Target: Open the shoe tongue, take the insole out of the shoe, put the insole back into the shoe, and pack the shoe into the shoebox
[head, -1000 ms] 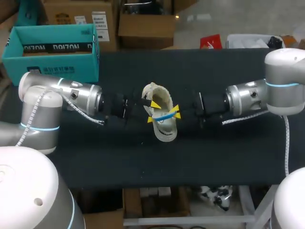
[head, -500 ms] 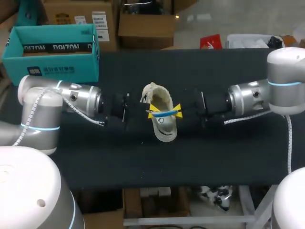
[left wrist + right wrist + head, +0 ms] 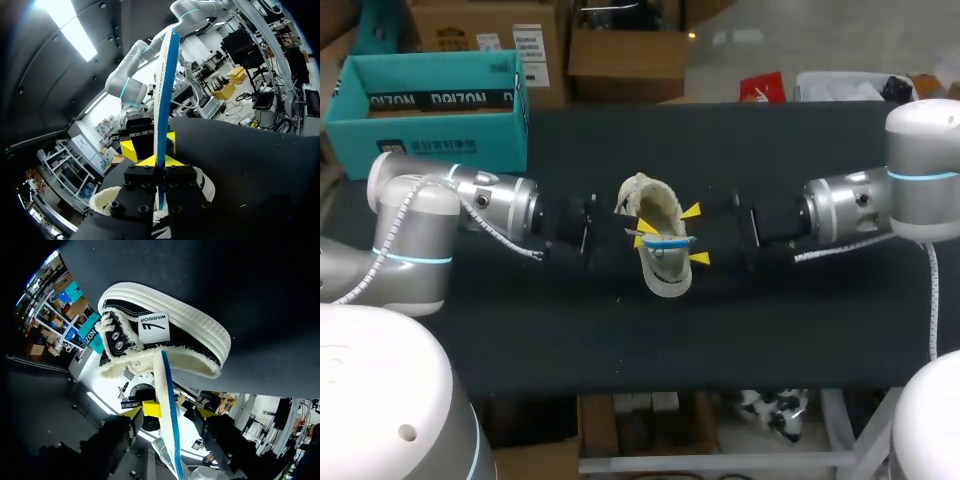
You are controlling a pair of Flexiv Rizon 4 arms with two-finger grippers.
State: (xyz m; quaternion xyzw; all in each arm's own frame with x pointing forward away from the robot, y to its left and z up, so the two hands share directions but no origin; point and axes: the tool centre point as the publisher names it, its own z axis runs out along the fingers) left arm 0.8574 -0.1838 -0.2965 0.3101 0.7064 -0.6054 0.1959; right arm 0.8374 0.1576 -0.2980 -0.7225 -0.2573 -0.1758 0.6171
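Observation:
A black canvas shoe [image 3: 658, 270] with a thick white sole lies mid-table, between my two arms. Its insole [image 3: 666, 241], white with a blue edge, stands on edge above the shoe's opening. My left gripper [image 3: 644, 233] is shut on the insole's left end. In the left wrist view the insole [image 3: 165, 90] rises straight up from the left gripper [image 3: 160, 161]. My right gripper [image 3: 695, 235] stands open around the insole's right end, its tips apart from it. In the right wrist view the insole [image 3: 169, 405] runs between the right gripper's [image 3: 167, 413] spread fingers towards the shoe [image 3: 165, 335].
A teal shoebox [image 3: 430, 135] stands open at the table's back left corner. The dark table top [image 3: 800, 330] is bare in front of the shoe and behind the right arm.
My left gripper has shut on the insole. My right gripper, which held the insole a second ago, has opened and let go. The shoe has stayed in place.

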